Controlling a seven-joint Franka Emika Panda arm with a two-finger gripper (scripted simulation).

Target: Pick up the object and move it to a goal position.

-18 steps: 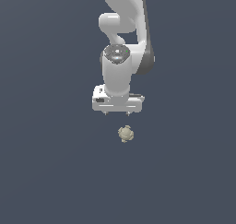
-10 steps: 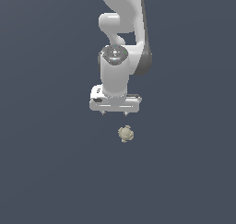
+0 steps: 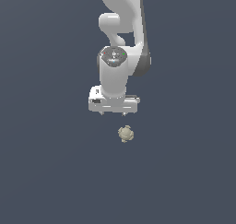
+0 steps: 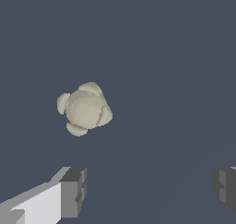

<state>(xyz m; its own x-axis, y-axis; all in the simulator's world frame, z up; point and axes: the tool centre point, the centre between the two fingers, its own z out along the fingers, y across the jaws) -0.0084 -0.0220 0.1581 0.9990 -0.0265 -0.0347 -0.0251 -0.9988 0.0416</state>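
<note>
Below the white pincer (image 3: 113, 113), on the plain dark tabletop (image 3: 50, 172), the small knobbly tan object (image 3: 125, 134) lies free, slightly toward the exterior view's right of the pincer's centre. That offset is the risk: a straight descent could land one fingertip on a knob and knock the object (image 4: 84, 109) aside, or pinch it off-centre so it slips. Only the wrist view shows the jaws spread wide and empty, the object outside the gap; only the exterior view shows the height remaining

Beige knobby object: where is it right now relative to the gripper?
In the exterior view the object lies on the dark floor just below the gripper, slightly toward the exterior view's right, apart from it and not between the open fingers.
</note>
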